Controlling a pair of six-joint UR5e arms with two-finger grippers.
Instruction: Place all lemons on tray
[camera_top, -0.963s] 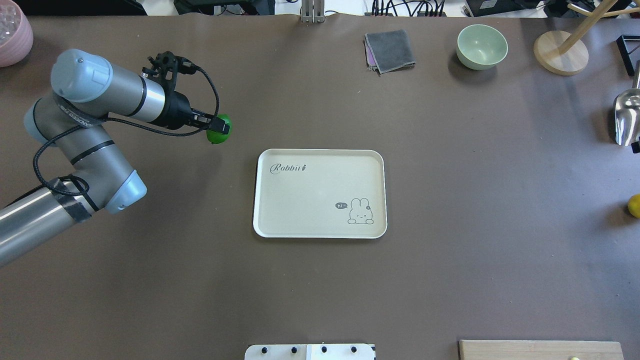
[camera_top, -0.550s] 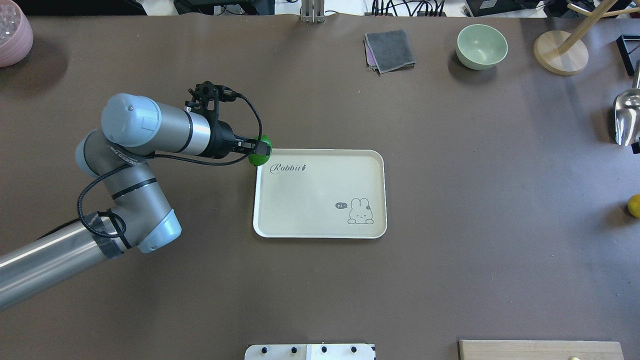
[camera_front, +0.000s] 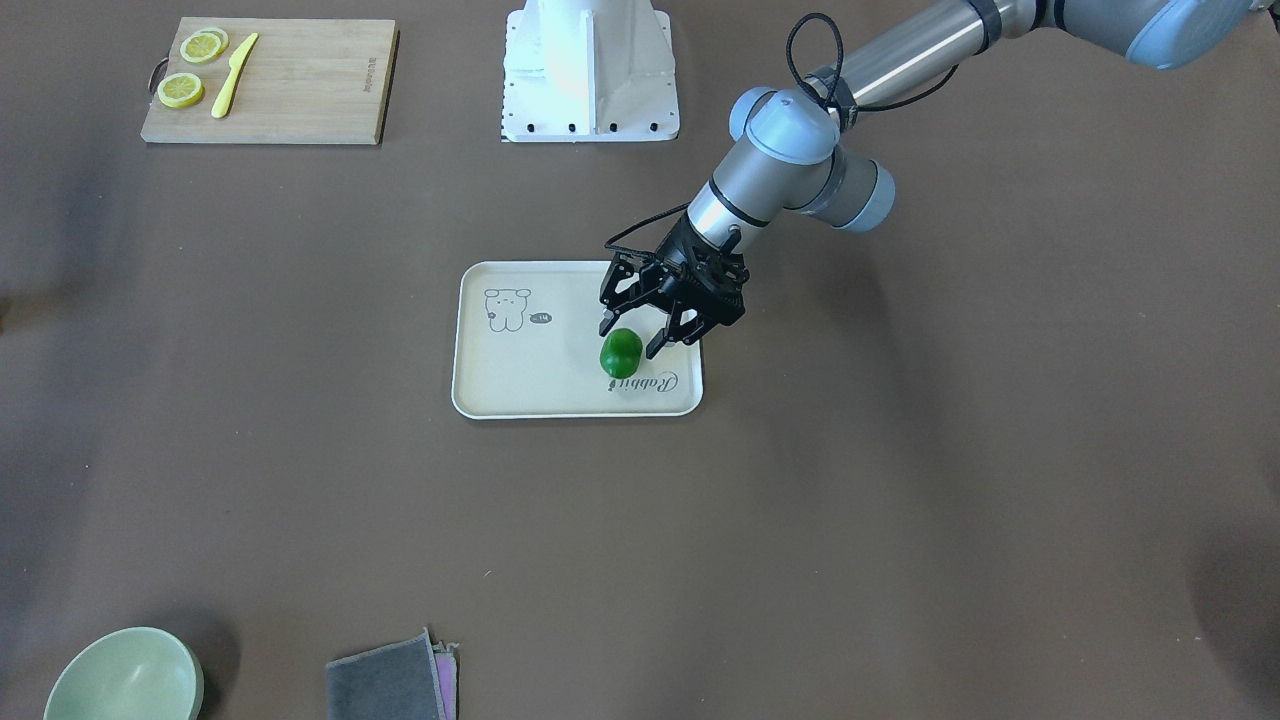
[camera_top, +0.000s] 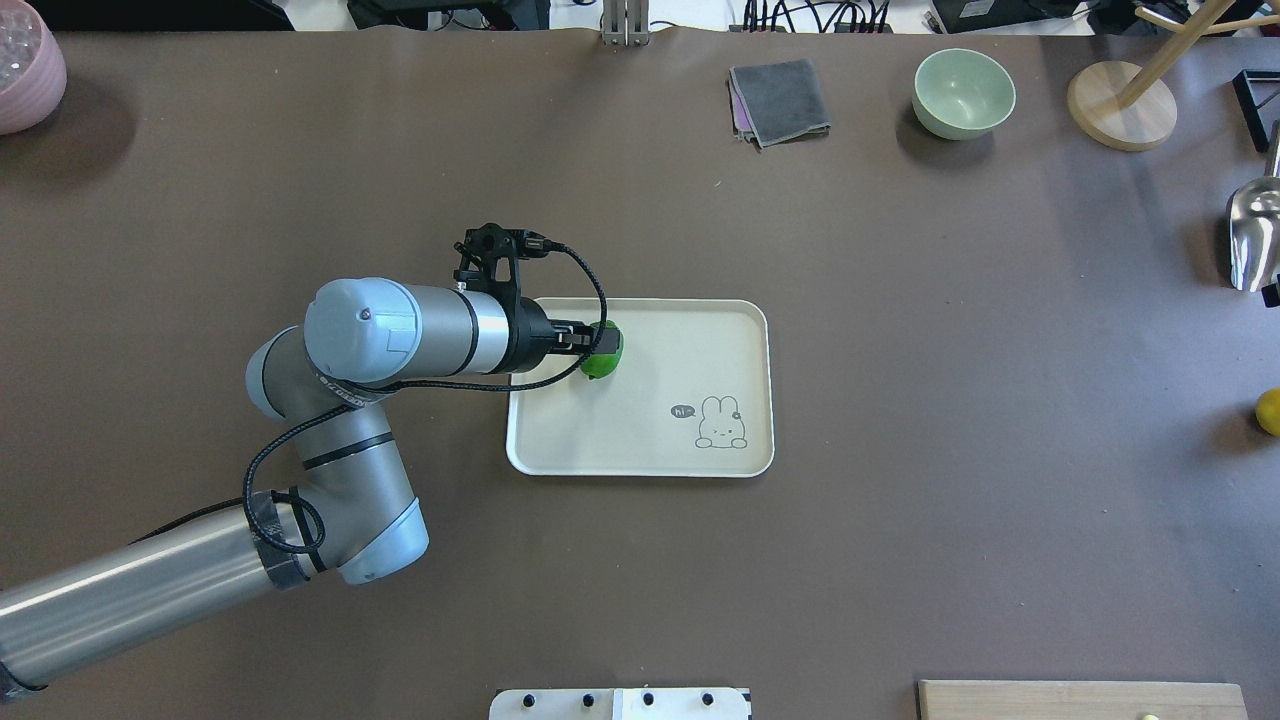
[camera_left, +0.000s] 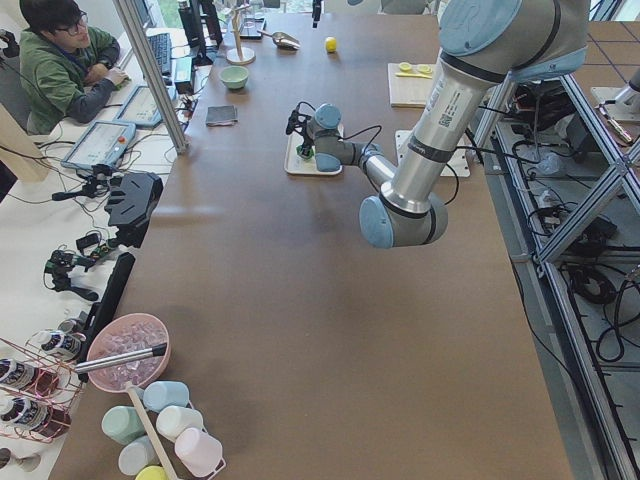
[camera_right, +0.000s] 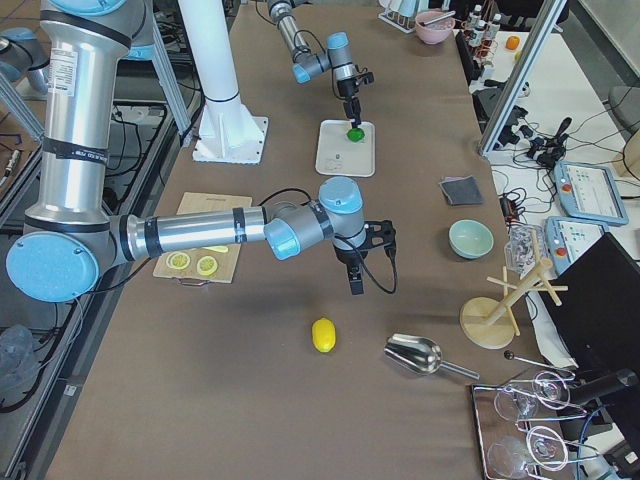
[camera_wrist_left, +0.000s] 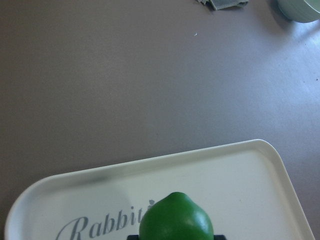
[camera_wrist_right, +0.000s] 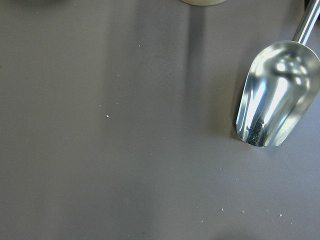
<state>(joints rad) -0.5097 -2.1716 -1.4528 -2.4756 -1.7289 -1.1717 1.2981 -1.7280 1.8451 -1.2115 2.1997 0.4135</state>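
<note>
My left gripper (camera_front: 628, 341) is opening to let go of the green lemon (camera_front: 621, 353) low over the cream tray (camera_front: 520, 385), by the "Rabbit" print. The lemon also shows in the overhead view (camera_top: 603, 362) and at the bottom of the left wrist view (camera_wrist_left: 176, 217), above the tray (camera_wrist_left: 240, 170). The yellow lemon (camera_top: 1270, 411) lies on the table at the far right edge, well away from the tray (camera_top: 640, 440). My right gripper (camera_right: 356, 288) hangs over the table a short way from the yellow lemon (camera_right: 323, 335); I cannot tell whether it is open or shut.
A metal scoop (camera_wrist_right: 272, 100) lies under the right wrist, beside the yellow lemon. A green bowl (camera_top: 963, 92), a grey cloth (camera_top: 780, 100) and a wooden stand (camera_top: 1120, 105) sit at the far edge. A cutting board (camera_front: 290, 90) with lemon slices and a knife is near the robot's base.
My left arm has carried the green lemon to the right, from the bare table left of the tray, past the tray's corner, to over the tray's inside.
</note>
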